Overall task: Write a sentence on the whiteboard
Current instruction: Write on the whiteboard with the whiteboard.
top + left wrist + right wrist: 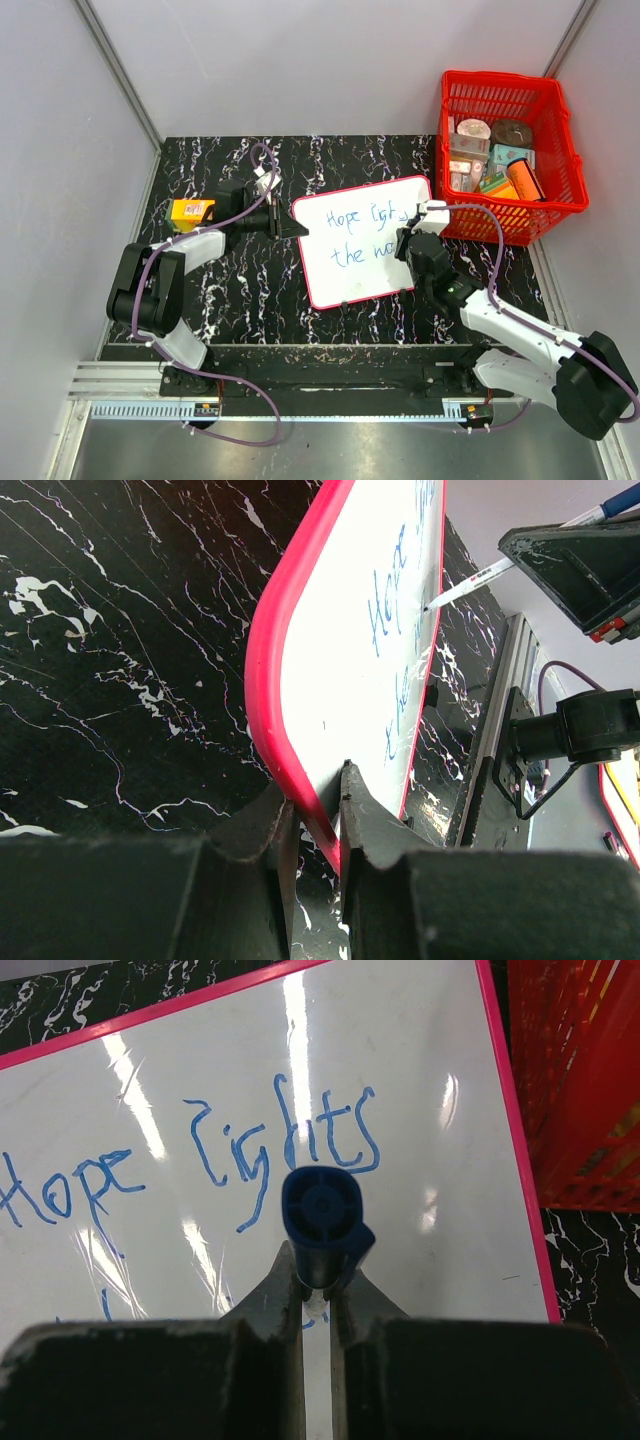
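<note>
right tool (318, 1265) clamped on blue marker (322, 1210), tip against the whiteboard (420, 1080). sentence (362, 228) reads "Hope lights / the…", rest hidden behind the arm, so likely unfinished. left tool (315, 798) pinches the board's left frame edge, presumably to stop it sliding under pen pressure. board sits on counter (240, 290), just left of red basket (505, 90).

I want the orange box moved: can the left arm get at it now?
Probably not yet: the left gripper is shut on the whiteboard edge; the orange box lies uncovered beside that arm.
</note>
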`<state>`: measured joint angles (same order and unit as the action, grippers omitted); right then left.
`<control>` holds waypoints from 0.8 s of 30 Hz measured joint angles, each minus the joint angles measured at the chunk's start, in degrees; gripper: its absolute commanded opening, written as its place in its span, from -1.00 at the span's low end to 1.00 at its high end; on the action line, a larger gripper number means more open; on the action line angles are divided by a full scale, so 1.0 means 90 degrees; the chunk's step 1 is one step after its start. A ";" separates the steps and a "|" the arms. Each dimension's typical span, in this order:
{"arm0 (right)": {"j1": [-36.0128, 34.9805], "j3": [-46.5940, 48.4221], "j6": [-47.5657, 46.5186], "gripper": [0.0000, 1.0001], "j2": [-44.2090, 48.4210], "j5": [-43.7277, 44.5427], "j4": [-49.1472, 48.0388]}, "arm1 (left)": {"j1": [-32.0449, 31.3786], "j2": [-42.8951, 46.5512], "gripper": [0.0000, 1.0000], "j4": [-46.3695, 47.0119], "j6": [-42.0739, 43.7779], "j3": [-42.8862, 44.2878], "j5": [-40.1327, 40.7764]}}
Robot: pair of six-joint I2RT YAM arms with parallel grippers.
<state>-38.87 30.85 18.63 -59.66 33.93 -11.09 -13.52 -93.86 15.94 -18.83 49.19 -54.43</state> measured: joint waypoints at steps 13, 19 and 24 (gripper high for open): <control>0.0000 0.0180 -0.0262 -1.00 -0.0168 0.0221 -0.0146 | -0.0002 0.0000 -1.00 0.0002 0.0000 0.0000 -0.0002; 0.0000 0.0192 -0.0267 -1.00 -0.0197 0.0221 -0.0177 | -0.0002 0.0000 -1.00 0.0000 0.0000 0.0000 -0.0002; 0.0000 0.0192 -0.0262 -1.00 -0.0194 0.0214 -0.0168 | -0.0002 0.0000 -1.00 0.0000 0.0000 0.0000 0.0000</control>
<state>-38.87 32.58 16.27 -61.41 35.86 -12.60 -13.54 -93.86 15.94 -18.83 49.19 -54.43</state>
